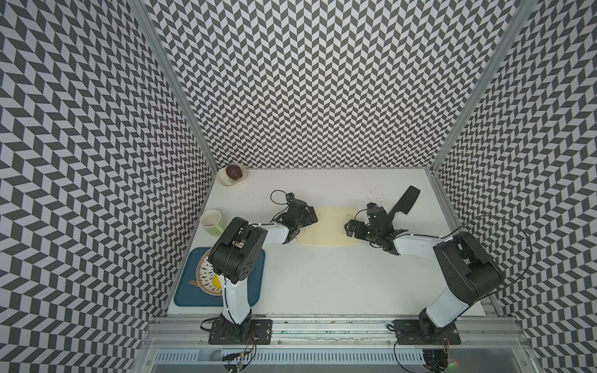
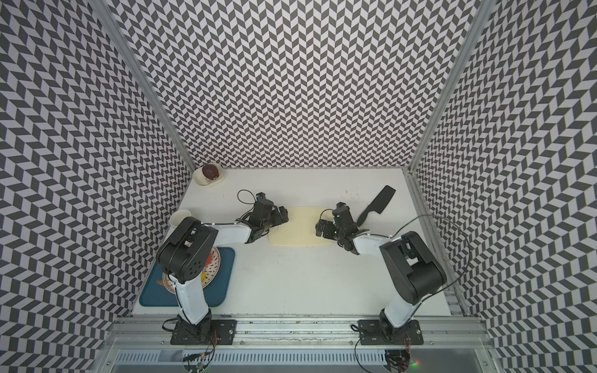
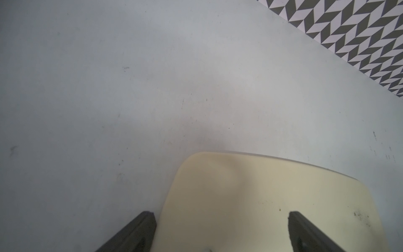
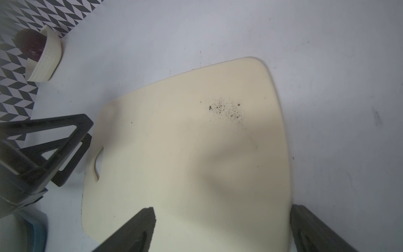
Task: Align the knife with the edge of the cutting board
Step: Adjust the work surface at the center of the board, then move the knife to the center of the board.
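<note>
- Knife [image 1: 406,200]: black all over.
- Cutting board [image 1: 326,226]: pale cream, with a patch of dark specks.
- Tray [image 1: 185,294]: dark blue.
- Plate [image 1: 204,274]: cream with dark radiating stripes.
- Mug [image 1: 211,222]: pale green, white inside.
- Walls [image 1: 323,80]: black-and-white chevron pattern.
- Worktop [image 1: 323,277]: white, lightly scuffed.

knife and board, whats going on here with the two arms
Two robot arms hover over the cutting board, one at each short end. The left gripper and the right gripper are both open and hold nothing. The knife lies on the table past the board's far right corner, slanted to its edges, so it is not yet aligned.
</note>
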You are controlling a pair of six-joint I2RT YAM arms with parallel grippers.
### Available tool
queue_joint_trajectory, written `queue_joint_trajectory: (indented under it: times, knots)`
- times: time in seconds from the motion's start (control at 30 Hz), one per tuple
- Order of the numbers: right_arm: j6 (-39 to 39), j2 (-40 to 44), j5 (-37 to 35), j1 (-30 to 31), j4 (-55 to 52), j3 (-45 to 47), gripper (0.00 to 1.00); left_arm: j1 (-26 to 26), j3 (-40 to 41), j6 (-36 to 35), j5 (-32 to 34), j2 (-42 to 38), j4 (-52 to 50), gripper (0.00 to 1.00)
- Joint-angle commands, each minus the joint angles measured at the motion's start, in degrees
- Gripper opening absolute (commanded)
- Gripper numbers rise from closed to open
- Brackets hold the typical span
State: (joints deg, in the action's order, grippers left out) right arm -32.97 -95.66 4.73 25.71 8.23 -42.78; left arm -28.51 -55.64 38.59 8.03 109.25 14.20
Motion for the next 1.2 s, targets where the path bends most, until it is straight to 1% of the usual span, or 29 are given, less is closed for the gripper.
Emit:
queue_joint_trajectory:
  times: [0.0, 0.27, 0.43, 0.53, 0.67, 0.7, 0.77, 0.87, 0.93, 1.0, 1.03, 1.07, 1.17]
  knots:
    - [-0.6, 1.3, -1.5, 0.0, -1.9, 1.0, 1.0, -1.5, -1.6, -0.2, -1.4, 1.7, -1.6, 1.0]
    - [0.9, 2.2, -1.4, -0.1, -1.7, 0.5, 1.0, -1.6, -0.5, 0.7, 2.4, -0.5, -3.2, 1.0]
    - [1.6, 4.0, -3.2, -0.1, -3.4, -0.5, 1.0, -1.6, -0.1, 0.5, 5.7, -3.1, -4.3, 1.0]
    - [2.0, 6.4, -6.4, -0.1, -5.9, -1.9, 1.0, -1.6, 1.6, -0.1, 9.2, -6.8, -3.6, 1.0]
    - [2.2, 9.7, -12.7, -0.2, -10.9, -5.4, 1.0, -2.2, 2.8, -0.3, 14.9, -12.8, -5.9, 1.0]
    - [1.7, 9.9, -15.4, -0.4, -13.3, -7.0, 1.0, -3.0, 3.7, -0.3, 16.1, -14.5, -5.9, 1.0]
    - [1.2, 9.3, -17.1, -1.8, -17.2, -10.0, 1.0, -5.7, 6.4, -0.3, 19.7, -18.0, -5.2, 1.0]
    - [0.8, 6.3, -16.9, -5.9, -24.2, -15.2, 0.99, -10.5, 9.3, -0.1, 24.2, -22.4, -6.7, 1.0]
    - [1.5, 4.9, -15.7, -8.7, -26.2, -17.2, 0.96, -13.7, 10.2, 1.0, 27.5, -25.1, -9.5, 1.0]
    - [1.2, 4.2, -15.4, -11.4, -26.9, -17.8, 0.93, -16.9, 12.0, -0.5, 29.0, -28.3, -9.2, 1.0]
    - [1.2, 3.9, -14.8, -12.7, -26.7, -18.0, 0.92, -18.3, 13.0, -0.9, 29.2, -29.9, -8.8, 1.0]
    - [1.2, 3.3, -14.4, -13.9, -26.8, -18.4, 0.89, -19.3, 14.0, -1.3, 28.3, -31.3, -8.2, 1.0]
    - [2.3, 0.2, -13.9, -16.6, -30.2, -22.4, 0.83, -20.7, 16.9, -3.6, 21.7, -35.3, -4.6, 1.0]
